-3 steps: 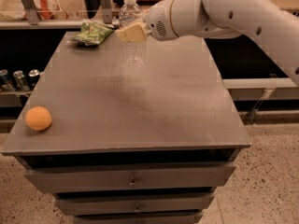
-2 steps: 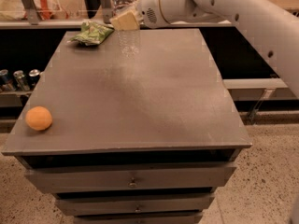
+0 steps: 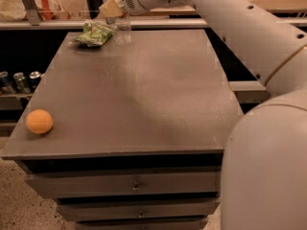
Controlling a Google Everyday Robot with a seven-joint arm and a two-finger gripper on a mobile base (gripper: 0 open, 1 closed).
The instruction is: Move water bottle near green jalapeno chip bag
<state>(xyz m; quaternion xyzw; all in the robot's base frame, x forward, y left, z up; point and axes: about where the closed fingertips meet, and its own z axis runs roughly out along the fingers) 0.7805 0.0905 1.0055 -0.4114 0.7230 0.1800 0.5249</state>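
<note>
The water bottle [image 3: 123, 31] is clear and ribbed and stands upright at the table's far left, just right of the green jalapeno chip bag [image 3: 94, 33]. The bag lies crumpled and flat near the back left corner. My gripper [image 3: 112, 8] is shut around the bottle's upper part, its tan fingers [image 3: 109, 6] covering the label; the bottle's top pokes out above them. I cannot tell whether the bottle's base touches the table.
An orange ball-like fruit [image 3: 39, 121] sits near the grey table's front left edge [image 3: 110, 153]. Several metal cans [image 3: 20, 81] stand on a lower shelf to the left. My white arm [image 3: 249, 37] spans the back right, its bulk filling the front right. Drawers lie below.
My gripper has carried the bottle left and toward the back, from the table's middle back to a spot right beside the chip bag. The arm has stretched out further.
</note>
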